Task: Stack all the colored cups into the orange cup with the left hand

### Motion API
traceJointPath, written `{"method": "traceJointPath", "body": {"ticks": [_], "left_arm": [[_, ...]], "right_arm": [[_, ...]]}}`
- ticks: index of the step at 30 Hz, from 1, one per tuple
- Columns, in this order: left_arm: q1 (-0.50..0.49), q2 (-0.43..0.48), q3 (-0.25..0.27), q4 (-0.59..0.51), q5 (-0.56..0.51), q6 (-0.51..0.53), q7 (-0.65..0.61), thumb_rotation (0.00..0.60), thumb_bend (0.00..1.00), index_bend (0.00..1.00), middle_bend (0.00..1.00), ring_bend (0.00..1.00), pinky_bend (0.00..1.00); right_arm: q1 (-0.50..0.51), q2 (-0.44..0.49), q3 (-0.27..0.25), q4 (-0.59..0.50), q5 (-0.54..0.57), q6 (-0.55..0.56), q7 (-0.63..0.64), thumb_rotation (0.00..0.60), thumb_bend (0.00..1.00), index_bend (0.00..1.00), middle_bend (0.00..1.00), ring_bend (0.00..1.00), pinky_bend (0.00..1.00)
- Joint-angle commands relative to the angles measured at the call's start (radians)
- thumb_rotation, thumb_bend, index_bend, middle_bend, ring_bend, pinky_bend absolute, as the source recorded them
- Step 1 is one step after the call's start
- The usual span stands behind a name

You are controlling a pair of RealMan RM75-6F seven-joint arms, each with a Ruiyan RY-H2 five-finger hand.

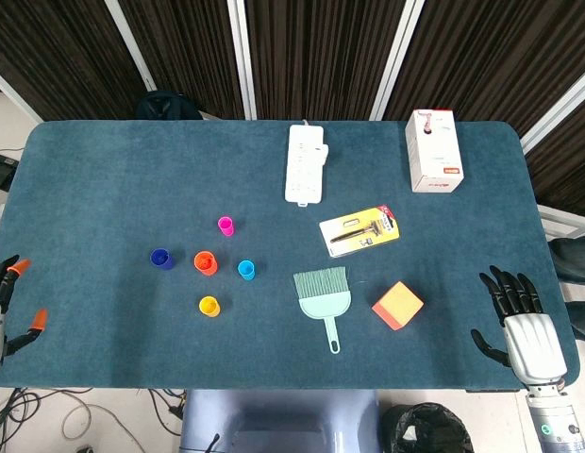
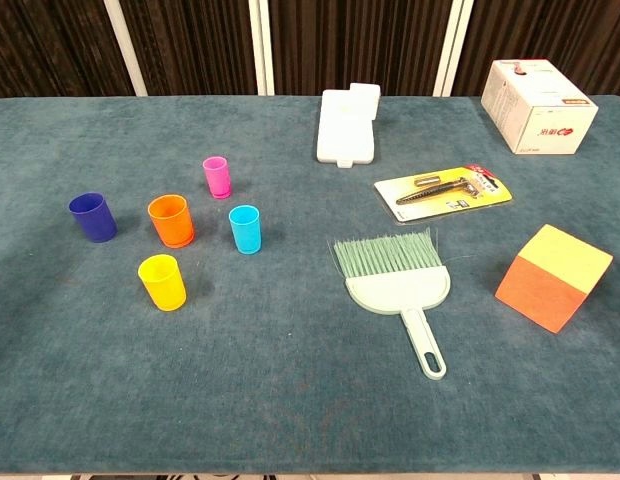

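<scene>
Nothing is stacked yet: the orange cup [image 2: 171, 220] stands upright mid-left on the desk [image 1: 104, 179], ringed by blue, pink, cyan and yellow cups. My left hand [image 1: 8, 304] rests empty, fingers spread, at the desk's edge. I judge reaching in comes next.

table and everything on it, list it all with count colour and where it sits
table: 1, blue-green cloth top
orange cup: 1, upright, centre of the cup cluster, left half
blue cup: 1, dark blue, left of the orange cup
pink cup: 1, behind the cluster
cyan cup: 1, right of the orange cup
yellow cup: 1, nearest the front edge
power strip: 1, white, far centre
box: 1, white and red, far right
razor pack: 1, yellow card, right of centre
hand brush: 1, pale green, front centre
block: 1, yellow and orange, front right
left hand: open, at left edge
right hand: open, at front right
</scene>
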Motion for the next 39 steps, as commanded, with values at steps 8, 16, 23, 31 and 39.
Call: {"method": "traceJointPath", "body": {"ticks": [8,16,23,31,39], "left_arm": [[-0.001,-0.001,0.000,-0.004,-0.006,-0.004,0.009,0.600,0.33,0.16,0.07,0.00,0.00],[-0.001,-0.001,-0.001,-0.004,-0.006,-0.003,0.007,0.600,0.33,0.16,0.07,0.00,0.00],[0.001,0.000,0.000,-0.005,-0.003,0.003,0.005,0.600,0.33,0.16,0.07,0.00,0.00],[-0.001,-0.002,0.002,-0.005,-0.004,-0.004,0.007,0.600,0.33,0.16,0.07,0.00,0.00],[-0.012,0.000,0.006,-0.009,0.013,-0.020,-0.008,0.600,0.31,0.15,0.07,0.00,0.00]], "right_arm": [[0.002,-0.003,0.002,0.004,0.006,-0.005,-0.001,0.600,0.34,0.09,0.05,0.09,0.04],[-0.002,-0.002,0.005,0.001,0.011,0.000,-0.002,0.600,0.34,0.09,0.05,0.09,0.04],[-0.004,0.003,0.007,-0.003,0.016,0.002,0.002,0.600,0.34,0.09,0.05,0.09,0.04],[-0.001,0.002,0.005,-0.005,0.015,-0.005,-0.003,0.600,0.34,0.09,0.05,0.09,0.04],[-0.002,-0.001,0.002,-0.012,0.019,-0.011,-0.017,0.600,0.34,0.09,0.05,0.09,0.04]]}}
